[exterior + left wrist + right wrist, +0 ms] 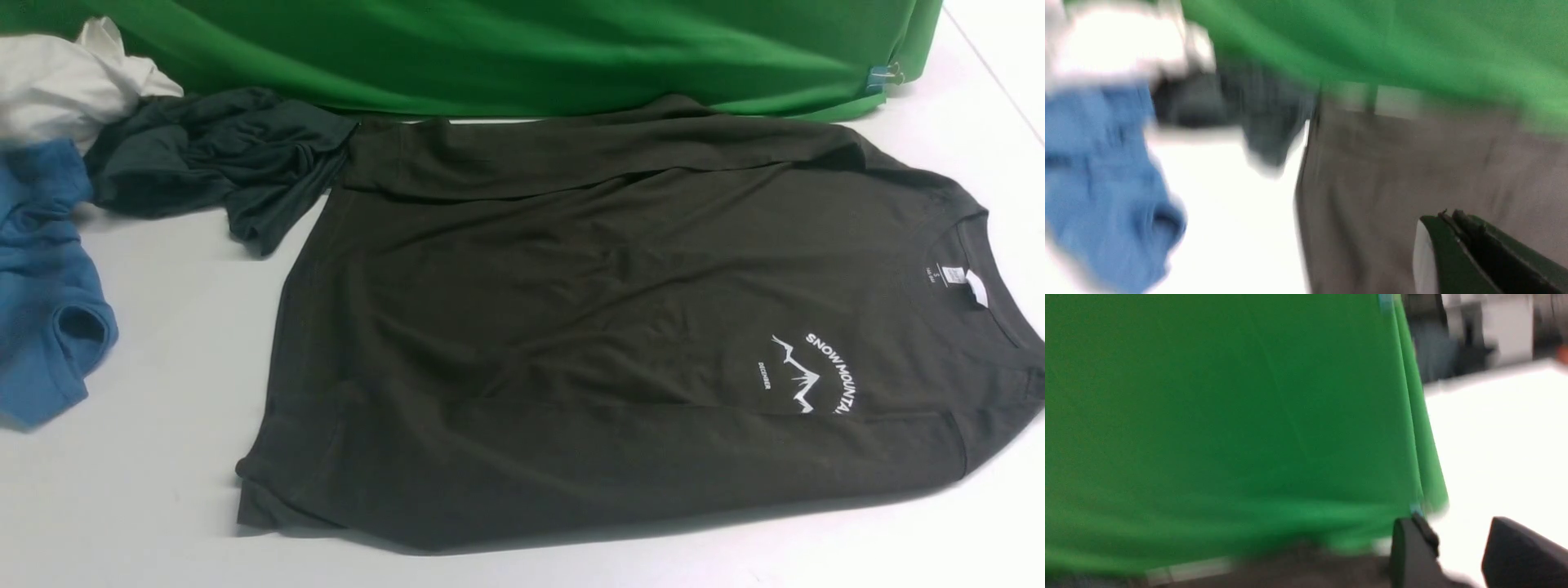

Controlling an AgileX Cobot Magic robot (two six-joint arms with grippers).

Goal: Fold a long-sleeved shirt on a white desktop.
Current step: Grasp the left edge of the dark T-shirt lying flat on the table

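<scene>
The left gripper (1449,215) has its jaws pressed together on nothing, with the shirt (1412,163) behind it in a blurred wrist view; whether it touches the cloth I cannot tell. The right gripper (1453,535) has its jaws spread and empty, with bare desk (1494,437) showing in the gap and the green cloth (1208,416) beyond. Neither shows in the front view. The shirt lies flat on the desk, front up, over the middle and right. Its neck and neck tag (976,287) point toward the right edge, its hem toward the left, and its far side meets the green cloth at the back edge. Both sleeves are folded in over the body, one along the far side, one along the near side and reaching the print (812,374). By the back left corner lie a grey garment (212,155), touching the shirt's far hem corner, a blue garment (41,278) and a white garment (57,82)
</scene>
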